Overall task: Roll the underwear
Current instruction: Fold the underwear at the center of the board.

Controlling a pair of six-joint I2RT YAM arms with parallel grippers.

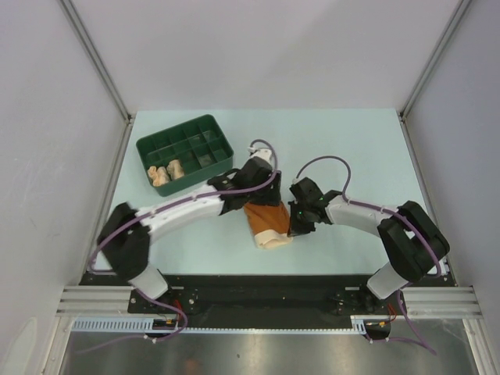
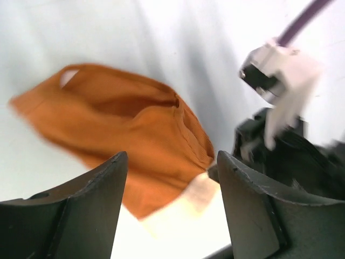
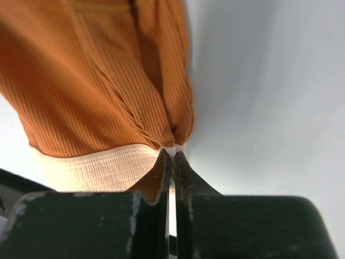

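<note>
Bordering the near side: a black base plate (image 1: 258, 285) and a silver aluminium rail (image 1: 266, 303) carry both arm bases; the pale green tabletop (image 1: 367, 148) begins just beyond them.
Side edges: white enclosure walls (image 1: 55, 117) run along the left and right table edges. Each arm's elbow sits close to its own side edge.
Task thing: the rust-orange ribbed cloth underwear (image 1: 264, 223) (image 2: 124, 124) (image 3: 102, 81), finished with a cream edging band, lies mid-table between the two wrists. Its cream end points toward the near side.
Right gripper (image 1: 297, 228) (image 3: 172, 154): it sits at the garment's right side. Its two black fingers are pressed together, pinching a gathered corner where the orange cloth meets the cream band.
Left gripper (image 1: 262, 201) (image 2: 171, 159): it is over the garment's far end with its fingers (image 2: 97, 189) spread wide. The cloth shows through the gap, beyond the tips. The blur hides whether either pad touches it.
Gap between wrists: the two heads are near each other, and the right one's body fills the right side of the left wrist view.
Open room: bare tabletop shows right of and beyond both wrists, up to the far edge.
Far left: a dark green plastic compartment tray (image 1: 173, 129) stands near the left wall, well apart from the held garment.
Tray contents: a pale peach rolled cloth (image 1: 160, 176) and a cream rolled cloth (image 1: 176, 166) sit side by side in its near-left compartments.
Far edge: a white back wall (image 1: 266, 47) closes the table.
</note>
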